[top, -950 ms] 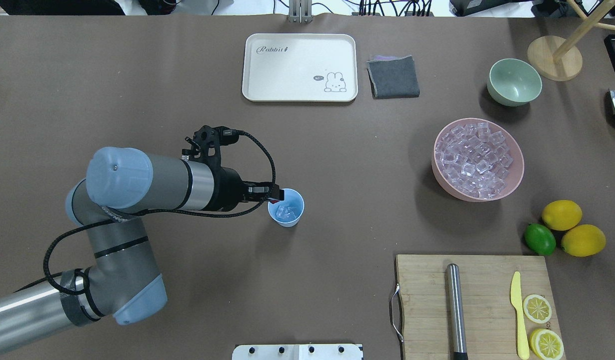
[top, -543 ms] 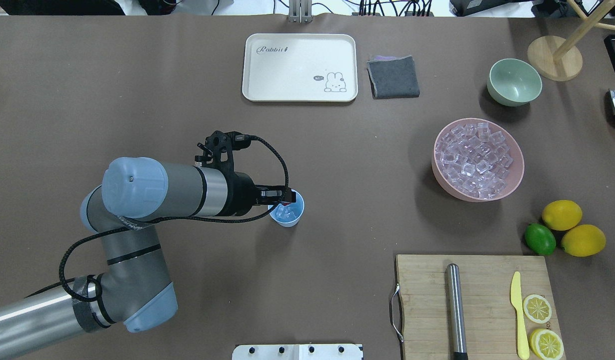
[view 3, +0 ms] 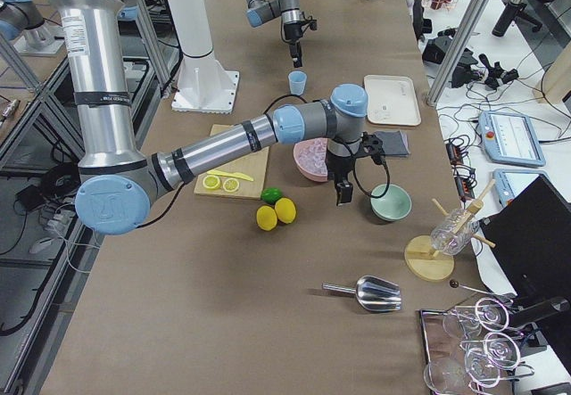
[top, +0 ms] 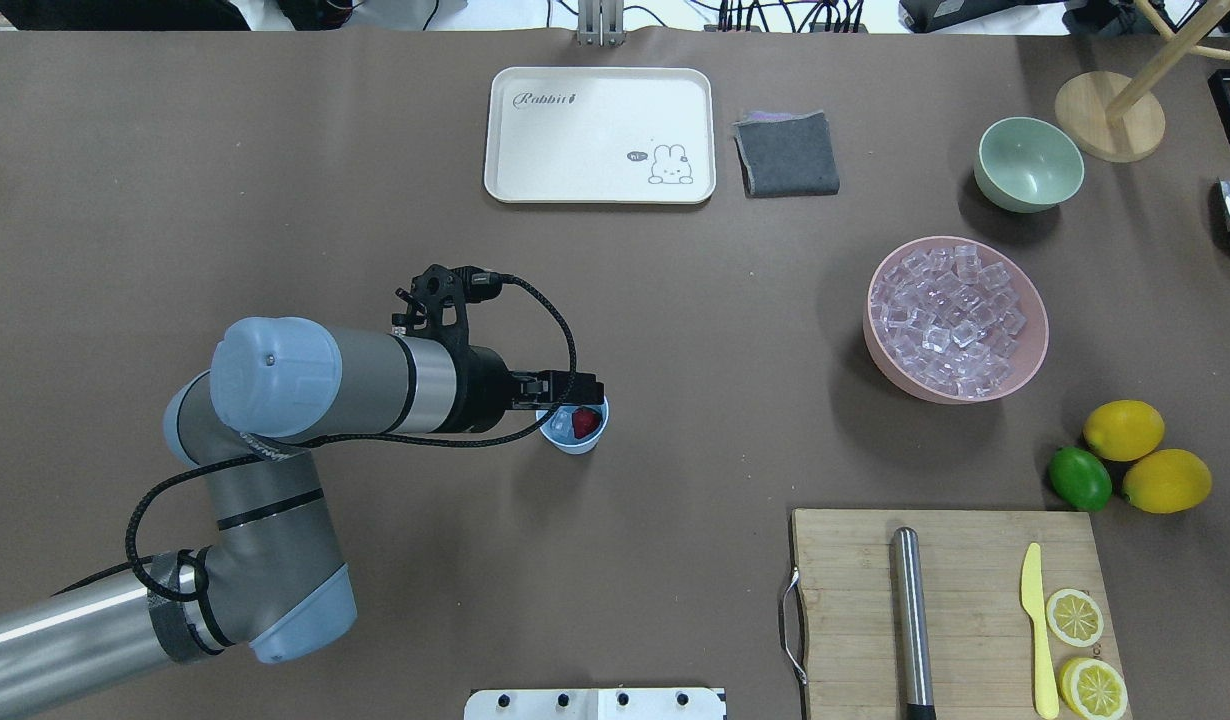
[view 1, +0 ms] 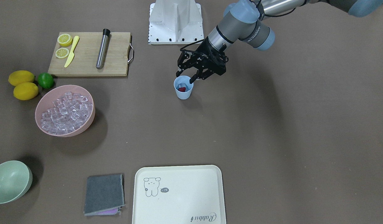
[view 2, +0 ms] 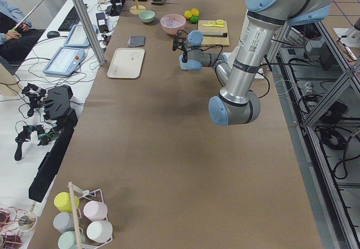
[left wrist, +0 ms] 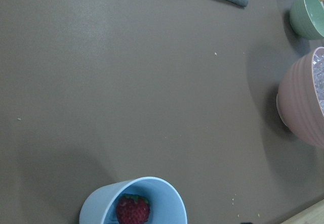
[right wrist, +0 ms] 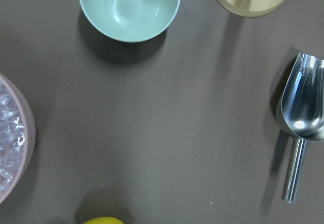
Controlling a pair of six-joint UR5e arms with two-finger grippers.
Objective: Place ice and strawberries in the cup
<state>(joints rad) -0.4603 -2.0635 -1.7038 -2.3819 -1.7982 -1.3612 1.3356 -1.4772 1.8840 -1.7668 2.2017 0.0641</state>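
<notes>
The light blue cup [top: 578,443] stands mid-table, also in the front view [view 1: 184,93] and the left wrist view [left wrist: 163,196]. The red strawberry [top: 585,422] lies inside it [view 1: 182,89] [left wrist: 133,210], on clear ice cubes [top: 559,427]. My left gripper [top: 575,386] hangs just over the cup's rim, open and empty [view 1: 185,77]. More ice [top: 950,315] is heaped in the pink bowl [top: 1033,370]. My right gripper [view 3: 343,192] shows in the exterior right view, between the pink and green bowls; I cannot tell its state.
A white tray [top: 600,135] and grey cloth [top: 786,153] lie at the far side. A green bowl [top: 1029,163], two lemons [top: 1123,429], a lime [top: 1079,478] and a cutting board [top: 960,610] with knife, steel rod and lemon slices are on the right. A metal scoop [right wrist: 302,118] lies nearby.
My left gripper held the strawberry over the cup. Its jaws have opened and the strawberry now lies in the cup.
</notes>
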